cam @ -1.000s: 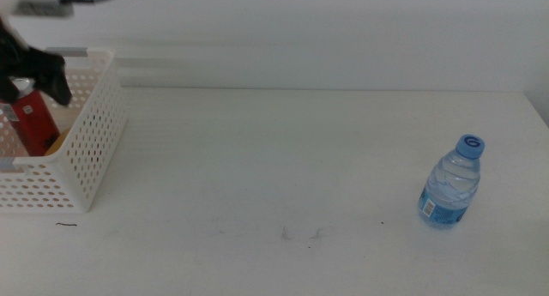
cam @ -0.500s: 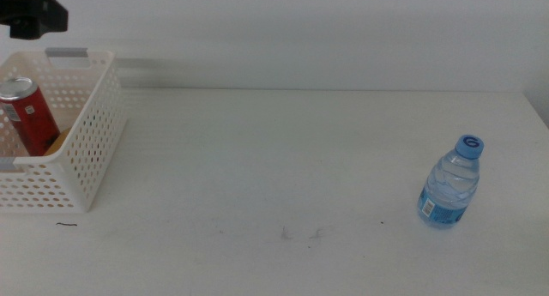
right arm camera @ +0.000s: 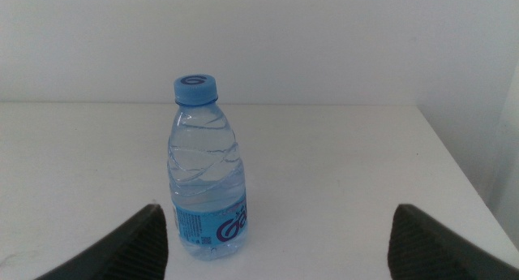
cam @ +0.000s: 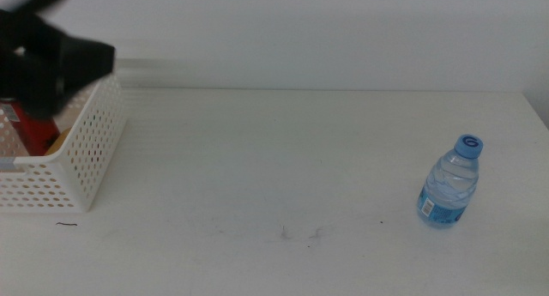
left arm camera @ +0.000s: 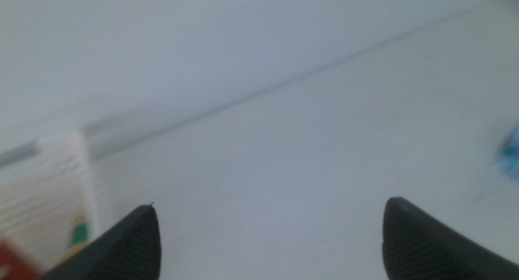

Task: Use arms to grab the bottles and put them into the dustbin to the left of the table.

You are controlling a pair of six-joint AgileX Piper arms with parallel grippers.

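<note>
A small clear water bottle [cam: 450, 183] with a blue cap stands upright at the table's right side. In the right wrist view the bottle [right arm camera: 207, 174] is just ahead of my right gripper [right arm camera: 284, 247], which is open and empty. The white perforated dustbin [cam: 86, 150] stands at the left edge. A red can [cam: 30, 129] shows inside it, with a yellowish patch beside it. My left arm [cam: 47, 64] is a dark blur over the bin's top. The left gripper [left arm camera: 272, 247] is open and holds nothing, with the bin [left arm camera: 49, 191] off to one side of it.
The white table [cam: 283, 159] stretches between the bin and the water bottle, with faint scuff marks [cam: 300, 234] near the front. Its right edge lies to the right of the bottle. A white wall backs the table.
The left gripper rose and now sweeps blurred across the bin towards the table. The water bottle has not moved.
</note>
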